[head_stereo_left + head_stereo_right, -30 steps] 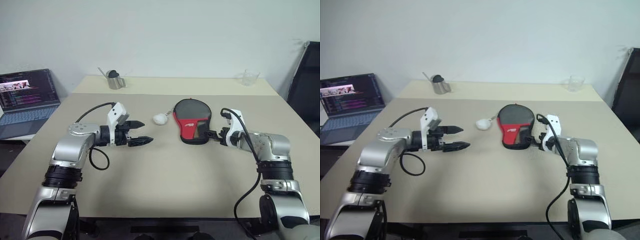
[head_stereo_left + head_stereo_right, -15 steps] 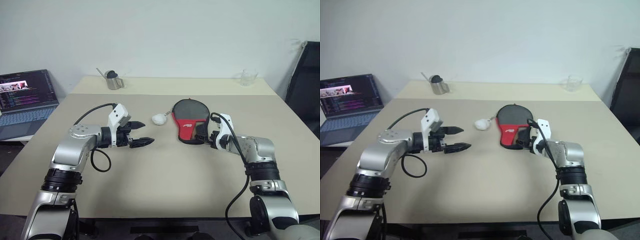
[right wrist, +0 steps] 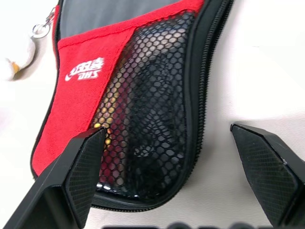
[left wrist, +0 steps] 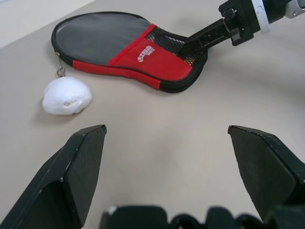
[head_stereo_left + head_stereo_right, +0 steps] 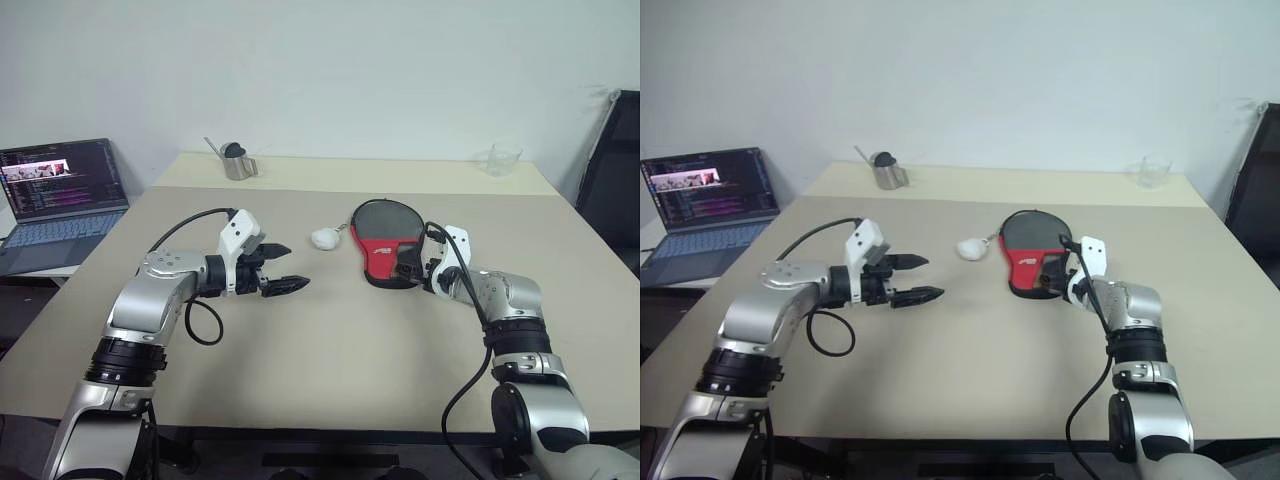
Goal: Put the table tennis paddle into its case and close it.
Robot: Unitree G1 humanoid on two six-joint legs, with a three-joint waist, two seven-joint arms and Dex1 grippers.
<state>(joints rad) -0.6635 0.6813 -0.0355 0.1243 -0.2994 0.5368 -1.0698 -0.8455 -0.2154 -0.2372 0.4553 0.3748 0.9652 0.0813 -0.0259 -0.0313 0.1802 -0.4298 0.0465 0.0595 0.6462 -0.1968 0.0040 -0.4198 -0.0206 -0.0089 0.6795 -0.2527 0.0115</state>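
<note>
The case (image 5: 386,240) lies flat on the worktop (image 5: 330,340), right of centre. The right pincer (image 5: 408,266) sits spread at its near mesh end. The left pincer (image 5: 283,268), also spread, hovers well left.

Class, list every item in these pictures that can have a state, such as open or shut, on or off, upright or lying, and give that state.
case: lying flat on the table, window side up, zip looks shut along its visible edge.
left gripper: open, holding nothing.
right gripper: open, at the case's narrow end.
laptop: lid open, screen on.
metal cup: upright.
clear cup: upright.
</note>
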